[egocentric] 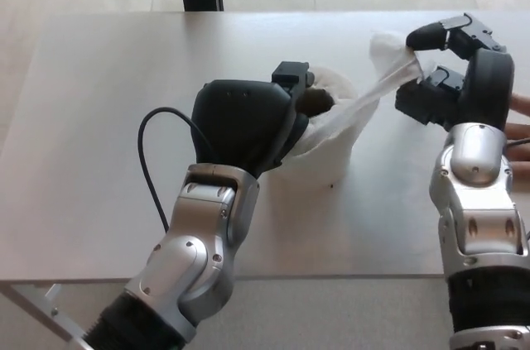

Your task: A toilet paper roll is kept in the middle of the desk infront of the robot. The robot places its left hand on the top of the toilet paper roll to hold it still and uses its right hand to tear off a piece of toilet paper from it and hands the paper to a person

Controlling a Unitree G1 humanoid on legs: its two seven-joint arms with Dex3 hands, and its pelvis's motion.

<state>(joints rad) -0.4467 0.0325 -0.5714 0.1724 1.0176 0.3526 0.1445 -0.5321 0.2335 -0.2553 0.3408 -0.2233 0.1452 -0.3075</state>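
Head view, nearest first: left hand (pixel 246 122) holding the toilet paper roll (pixel 330 122) from its left side, fingers wrapped across its top and near side, pinning it in the middle of the desk (pixel 99 102); black cable (pixel 153 160) looping out beside the left wrist. Holding step, then, looking done. Further out and to the right: right hand (pixel 451 69) raised above the desk, thumb and fingers pinched shut on a bunched end of paper (pixel 389 48), with a drawn-out strip (pixel 360 106) stretching taut from that pinch back to the roll. Tearing apparently under way but not finished, since the strip is joining hand and roll in one piece, with no break visible along it. At the far right edge, just behind the right forearm: a person's hand (pixel 520 122) lying flat on the desk, seemingly waiting. Remaining, judging from this: parting the strip from the roll, carrying the freed piece the short way over to the person, and letting it go there. Roll itself sitting upright or slightly squashed in the grip, hard to say which.
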